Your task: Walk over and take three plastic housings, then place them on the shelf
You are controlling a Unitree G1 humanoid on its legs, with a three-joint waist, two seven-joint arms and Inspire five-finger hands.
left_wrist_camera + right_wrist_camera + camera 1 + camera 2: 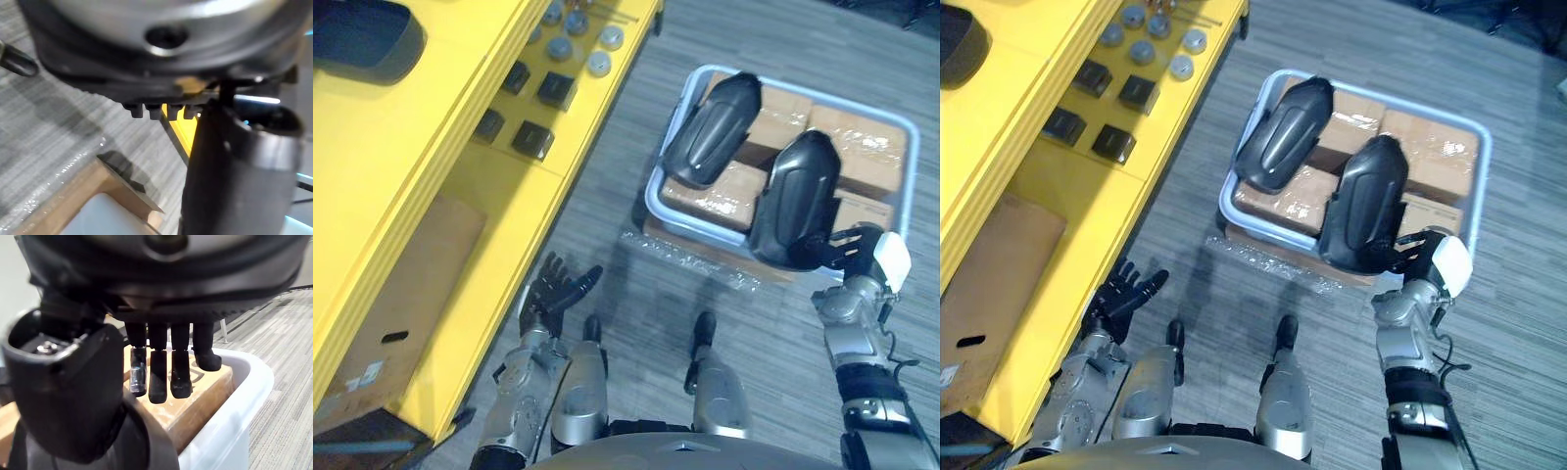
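Note:
Two dark curved plastic housings lie on cardboard boxes in a white bin. One housing rests at the bin's left. The other housing is nearer me. My right hand is at this housing's near end, closed, fingers straight across its lower edge and the white-covered thumb out to the side. In the right wrist view the fingers hang straight over a box by the bin's rim. A third dark housing lies on top of the yellow shelf. My left hand hangs open beside the shelf.
The shelf's lower level holds small black blocks, grey round parts and a flat cardboard box. The bin stands on a cardboard box wrapped in clear film. Grey floor lies between shelf and bin.

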